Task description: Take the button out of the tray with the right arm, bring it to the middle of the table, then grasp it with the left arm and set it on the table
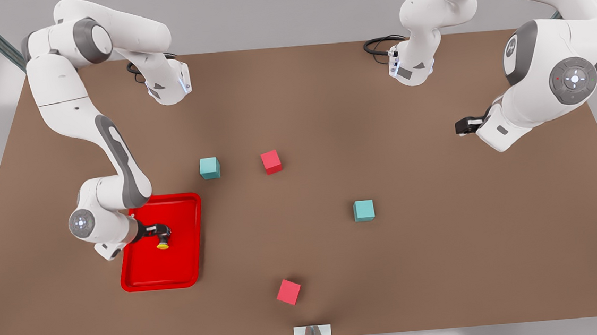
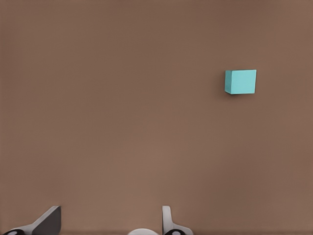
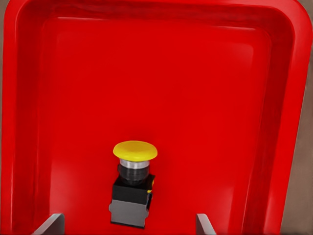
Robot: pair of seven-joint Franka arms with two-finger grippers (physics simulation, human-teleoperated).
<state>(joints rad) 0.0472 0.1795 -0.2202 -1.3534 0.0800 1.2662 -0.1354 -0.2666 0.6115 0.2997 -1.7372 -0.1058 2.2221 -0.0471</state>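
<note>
The button (image 1: 163, 245) sits in the tray (image 1: 142, 278), lower left of the front view. The right gripper (image 1: 161, 235) hangs over it, fingers (image 3: 49, 224) spread wide either side. The left gripper (image 1: 459, 126), far right, waits above the table (image 1: 444, 262) with fingers apart.

Looks like a simulated robot lab bench: two white arms (image 1: 86, 115) sitting over a plain brown table (image 1: 443, 241), grey walls surrounding, coloured cubes (image 1: 209, 167) lying about.
</note>
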